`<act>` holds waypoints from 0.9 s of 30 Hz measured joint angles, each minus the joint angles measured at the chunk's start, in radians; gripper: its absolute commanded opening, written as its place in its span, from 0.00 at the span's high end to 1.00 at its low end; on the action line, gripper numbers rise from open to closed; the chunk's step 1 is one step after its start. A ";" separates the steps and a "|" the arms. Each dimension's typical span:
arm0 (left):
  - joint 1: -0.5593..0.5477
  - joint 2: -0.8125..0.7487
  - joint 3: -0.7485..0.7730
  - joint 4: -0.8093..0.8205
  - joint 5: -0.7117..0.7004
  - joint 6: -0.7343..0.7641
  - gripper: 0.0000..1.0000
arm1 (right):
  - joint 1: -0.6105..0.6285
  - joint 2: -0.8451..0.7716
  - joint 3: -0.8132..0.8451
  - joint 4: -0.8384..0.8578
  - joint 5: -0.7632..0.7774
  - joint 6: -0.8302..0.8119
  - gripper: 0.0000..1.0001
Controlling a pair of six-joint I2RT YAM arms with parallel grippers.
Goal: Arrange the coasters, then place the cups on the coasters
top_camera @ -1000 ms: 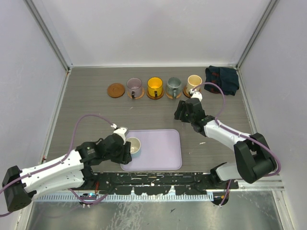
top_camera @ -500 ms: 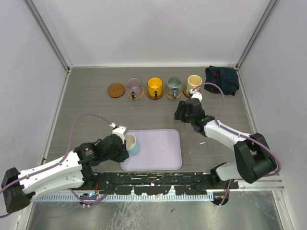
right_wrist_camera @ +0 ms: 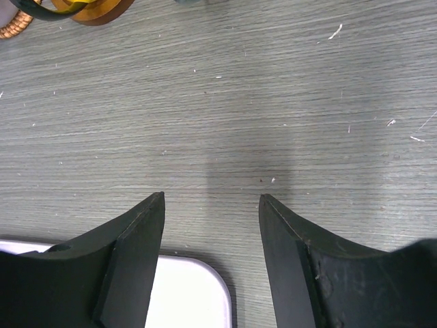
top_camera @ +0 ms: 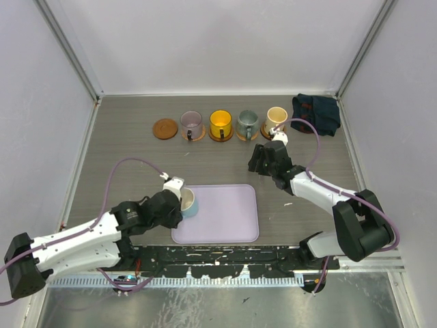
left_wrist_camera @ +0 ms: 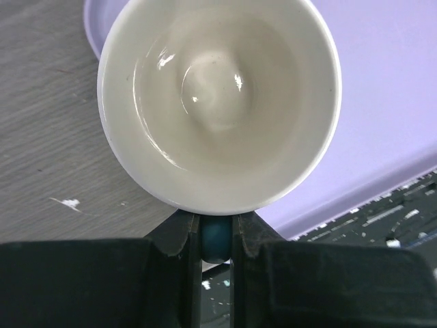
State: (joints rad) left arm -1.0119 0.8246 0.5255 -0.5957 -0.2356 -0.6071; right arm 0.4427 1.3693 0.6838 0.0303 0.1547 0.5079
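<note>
Step in hand: the last cup is being fetched. The left gripper (left_wrist_camera: pixel 216 236) is clamped on the handle of the cream-and-blue cup (top_camera: pixel 186 203), whose mouth tips toward the wrist camera.
Left gripper state: fingers (left_wrist_camera: pixel 185 254) pinched close, the blue handle squeezed between them; a firm grasp by the look of it.
Cup's place: directly ahead of the left fingertips, at the left edge of the lavender tray (top_camera: pixel 225 219), tilted and not standing flat.
Progress, as a judgement: four cups sit on coasters in the far row; one bare coaster (top_camera: pixel 164 128) waits at the row's left end, so this cup is likely the final one.
Next move calls for: a lift off the tray, a carry forward and a little left of the gripper to the bare coaster, righting the cup on the way so that it lands upright and centred.
In the way: the purple-grey cup (top_camera: pixel 190 124) stands just right of the bare coaster, so the approach is better made from the near or left side to avoid knocking it.
Right gripper (right_wrist_camera: pixel 212 205): jaws spread and holding nothing, hovering over bare table; the tray's corner lies below and behind its left finger.
Ahead of the right gripper: the yellow cup (top_camera: pixel 220 124), the grey-teal cup (top_camera: pixel 246 123) and the cream-beige cup (top_camera: pixel 276 117), each on its coaster.
Off to the side: a dark blue cloth (top_camera: pixel 316 113) at the far right, well apart from both grippers.
</note>
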 measured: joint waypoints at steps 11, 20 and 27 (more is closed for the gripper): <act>-0.001 0.067 0.066 0.054 -0.176 0.131 1.00 | 0.000 -0.001 -0.017 0.000 0.005 -0.001 0.38; 0.095 0.176 0.105 0.180 -0.251 0.254 1.00 | 0.000 -0.002 -0.022 0.000 0.010 -0.005 0.39; 0.353 0.227 0.113 0.266 -0.161 0.306 1.00 | 0.000 -0.013 -0.041 -0.001 0.035 -0.016 0.39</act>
State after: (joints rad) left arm -0.6590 1.0519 0.6380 -0.3298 -0.3962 -0.3016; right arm 0.4431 1.3560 0.6426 0.0296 0.1902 0.4915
